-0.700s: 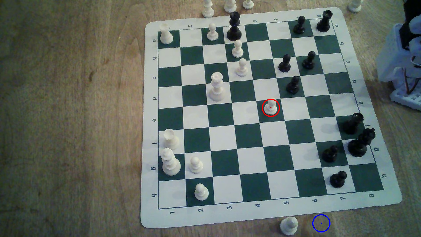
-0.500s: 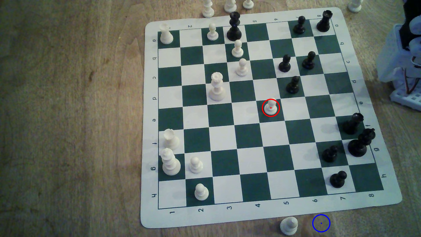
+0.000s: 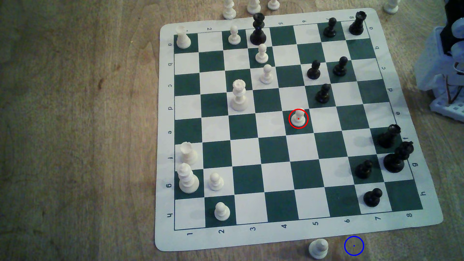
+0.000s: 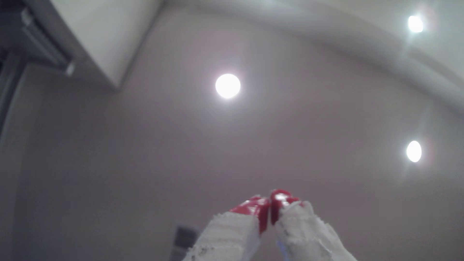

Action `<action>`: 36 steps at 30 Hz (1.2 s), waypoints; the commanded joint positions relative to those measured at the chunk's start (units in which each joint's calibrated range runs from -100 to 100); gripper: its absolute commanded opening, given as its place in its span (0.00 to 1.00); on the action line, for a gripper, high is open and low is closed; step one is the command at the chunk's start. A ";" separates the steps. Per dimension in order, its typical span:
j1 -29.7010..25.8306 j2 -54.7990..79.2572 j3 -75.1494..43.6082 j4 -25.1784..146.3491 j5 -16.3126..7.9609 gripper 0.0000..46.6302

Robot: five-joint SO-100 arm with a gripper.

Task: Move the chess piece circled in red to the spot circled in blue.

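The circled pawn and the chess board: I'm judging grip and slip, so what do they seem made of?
The circled pawn looks like smooth cream plastic with a faint sheen. The chess board seems a thin flexible mat, vinyl perhaps: rounded corners, slightly wavy edges, printed squares.
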 commanded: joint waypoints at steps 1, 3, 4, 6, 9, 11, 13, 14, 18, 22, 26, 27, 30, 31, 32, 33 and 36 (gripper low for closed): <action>-0.44 -0.20 0.81 -0.39 0.44 0.00; -2.40 -0.20 0.81 1.33 -0.05 0.15; -2.71 -0.20 0.81 3.54 -0.05 0.16; -2.94 -0.20 0.81 8.70 -0.05 0.15; -2.94 -0.20 0.81 20.49 -0.05 0.15; -2.94 -0.20 0.81 31.71 0.15 0.15; -3.02 -0.20 0.81 39.98 0.29 0.13; -3.02 -0.20 0.81 43.92 0.34 0.12; -0.91 -0.20 0.81 65.46 2.10 0.00; 1.36 -0.20 -2.36 85.85 -1.66 0.03; 3.16 0.74 -14.96 111.48 -6.11 0.12; 2.61 0.91 -16.96 115.58 -6.30 0.14; -1.30 4.47 -26.57 132.37 -7.57 0.16; -2.24 6.17 -29.11 136.22 -7.81 0.16; -3.41 8.63 -32.19 139.66 -8.60 0.16; -4.98 12.96 -37.17 144.74 -9.82 0.20; -7.56 19.67 -43.43 150.80 -11.77 0.30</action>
